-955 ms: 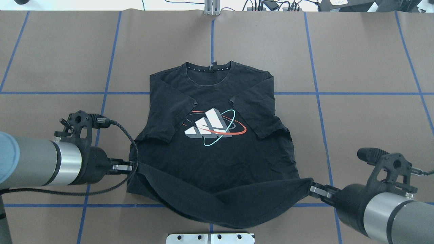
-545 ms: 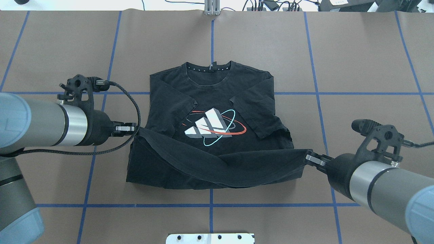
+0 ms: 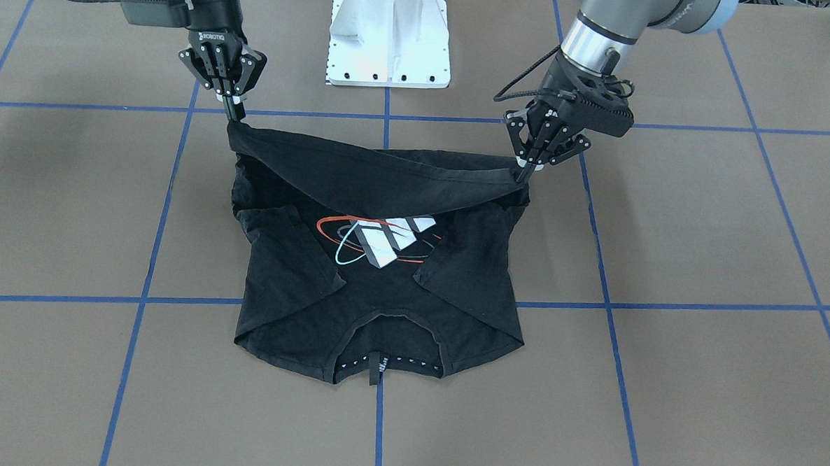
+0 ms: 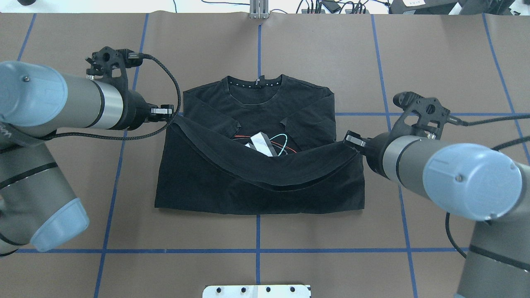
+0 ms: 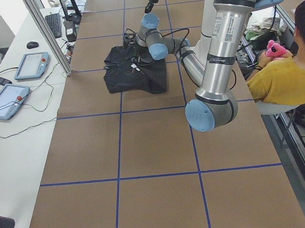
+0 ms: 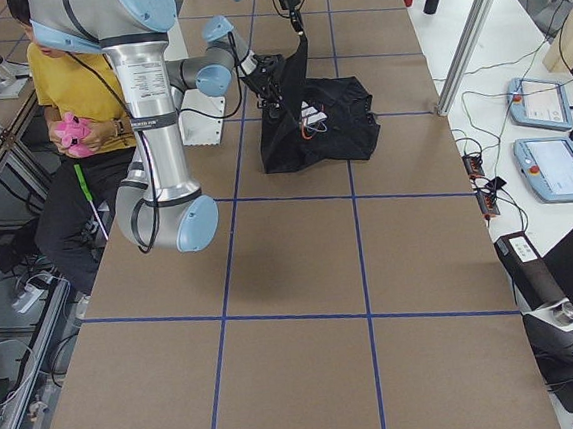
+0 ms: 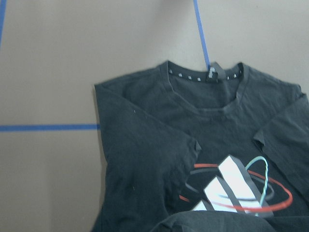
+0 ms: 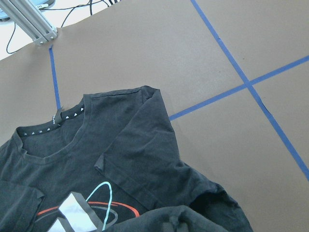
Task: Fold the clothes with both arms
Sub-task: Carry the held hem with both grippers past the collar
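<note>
The black T-shirt (image 4: 256,194) lies on the brown table with its collar (image 4: 256,85) at the far side and its sleeves folded inward. My left gripper (image 4: 169,112) is shut on the left corner of the hem. My right gripper (image 4: 351,141) is shut on the right corner. The hem (image 4: 269,167) hangs raised between them over the shirt's middle and covers most of the graphic (image 4: 265,144). In the front-facing view the left gripper (image 3: 526,171) and the right gripper (image 3: 236,117) hold the hem (image 3: 368,178) above the graphic (image 3: 386,242). Both wrist views show the collar (image 7: 210,77) (image 8: 63,116).
The white pedestal base (image 3: 390,43) stands behind the shirt at the robot's side. An aluminium post (image 4: 258,8) and cables sit at the far table edge. A seated person in yellow (image 5: 288,76) is beside the robot. Tablets (image 6: 553,166) lie on a side bench.
Both grippers have carried the raised hem away from the robot, toward the collar. The hem now covers most of the graphic, and a fold line has formed at the shirt's near edge.
</note>
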Robot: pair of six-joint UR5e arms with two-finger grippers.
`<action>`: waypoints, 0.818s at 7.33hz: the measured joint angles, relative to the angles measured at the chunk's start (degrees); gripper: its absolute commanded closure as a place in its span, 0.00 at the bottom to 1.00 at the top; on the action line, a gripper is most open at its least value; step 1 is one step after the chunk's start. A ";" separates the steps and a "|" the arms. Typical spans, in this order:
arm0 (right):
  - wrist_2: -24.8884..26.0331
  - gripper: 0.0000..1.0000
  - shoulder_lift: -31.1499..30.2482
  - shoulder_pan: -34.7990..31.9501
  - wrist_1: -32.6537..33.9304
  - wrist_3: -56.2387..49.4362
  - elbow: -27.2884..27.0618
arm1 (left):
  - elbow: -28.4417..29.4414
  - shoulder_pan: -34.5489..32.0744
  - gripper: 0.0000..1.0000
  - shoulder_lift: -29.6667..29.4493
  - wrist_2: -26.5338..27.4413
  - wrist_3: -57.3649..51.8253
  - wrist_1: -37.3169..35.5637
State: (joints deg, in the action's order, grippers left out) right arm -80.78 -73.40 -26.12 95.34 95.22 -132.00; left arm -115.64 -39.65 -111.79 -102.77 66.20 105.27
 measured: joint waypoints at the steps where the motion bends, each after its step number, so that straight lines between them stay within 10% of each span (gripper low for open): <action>1: -1.94 1.00 2.58 -3.18 -0.04 -1.40 3.17 | 2.48 -1.49 1.00 -1.94 0.01 -1.49 -0.01; 6: -8.05 1.00 14.18 -14.05 -0.64 -6.13 19.28 | 15.98 -7.00 1.00 -9.14 -0.05 -8.91 1.49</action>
State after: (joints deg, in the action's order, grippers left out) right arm -88.83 -59.22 -40.17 94.70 89.09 -112.71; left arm -99.67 -46.65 -120.92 -102.83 57.29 106.76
